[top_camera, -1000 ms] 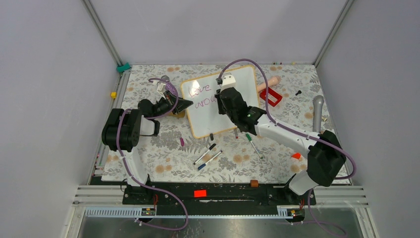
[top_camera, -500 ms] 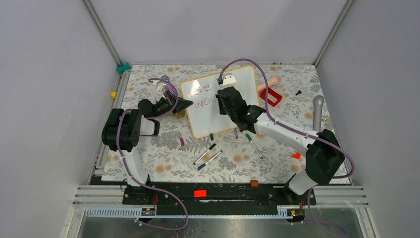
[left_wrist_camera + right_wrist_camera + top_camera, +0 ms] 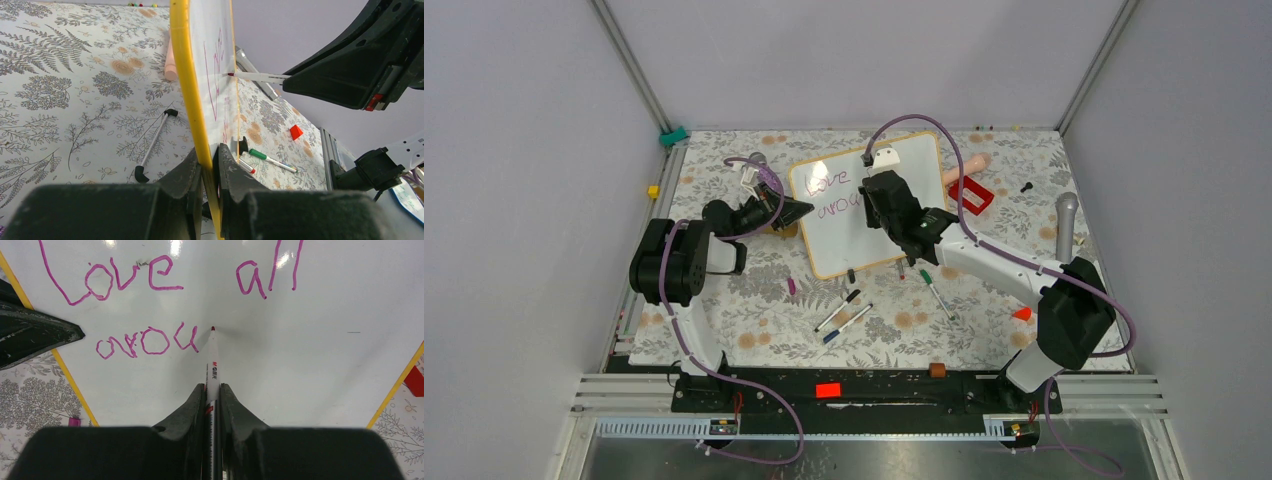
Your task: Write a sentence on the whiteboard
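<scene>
The whiteboard point(image 3: 876, 232) lies tilted at mid-table, its yellow-orange edge point(image 3: 186, 75) pinched between the shut jaws of my left gripper point(image 3: 207, 154) at the board's left side point(image 3: 796, 212). The sentence point(image 3: 165, 287) reads "Love all" with "arou" beneath, in pink cursive. My right gripper point(image 3: 213, 389) is shut on a white marker point(image 3: 212, 365), above the board's middle point(image 3: 882, 197). Its red tip point(image 3: 213, 328) meets the board just right of the "u". The marker point(image 3: 260, 76) also shows in the left wrist view.
Loose markers lie in front of the board: a green one point(image 3: 936, 292) and two dark-capped ones point(image 3: 844, 310). A red frame point(image 3: 971, 196), a pale cylinder point(image 3: 969, 165) and a grey handle point(image 3: 1065, 225) are to the right. The white camera mount of my right gripper shows near the board's far edge.
My right gripper with the marker has shifted slightly toward the board's far side. The left gripper and the board have stayed put.
</scene>
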Action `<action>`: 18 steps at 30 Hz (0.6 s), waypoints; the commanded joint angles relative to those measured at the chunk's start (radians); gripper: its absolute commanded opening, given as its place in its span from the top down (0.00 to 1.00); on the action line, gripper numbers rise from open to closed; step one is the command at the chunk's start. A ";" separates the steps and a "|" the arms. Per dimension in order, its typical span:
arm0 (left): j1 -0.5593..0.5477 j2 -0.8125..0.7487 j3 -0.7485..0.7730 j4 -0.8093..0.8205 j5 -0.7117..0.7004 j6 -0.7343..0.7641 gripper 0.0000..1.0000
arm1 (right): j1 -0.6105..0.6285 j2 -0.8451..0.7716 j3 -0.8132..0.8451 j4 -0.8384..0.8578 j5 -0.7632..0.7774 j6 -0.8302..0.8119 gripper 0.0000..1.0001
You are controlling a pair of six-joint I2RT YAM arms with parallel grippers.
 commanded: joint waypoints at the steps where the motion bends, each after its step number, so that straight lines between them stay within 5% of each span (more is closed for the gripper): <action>1: 0.002 0.038 -0.007 0.009 0.069 0.161 1.00 | -0.008 0.016 0.059 -0.001 0.008 0.008 1.00; 18: 0.003 0.036 -0.007 0.008 0.073 0.162 1.00 | -0.009 0.023 0.055 -0.050 0.004 0.028 1.00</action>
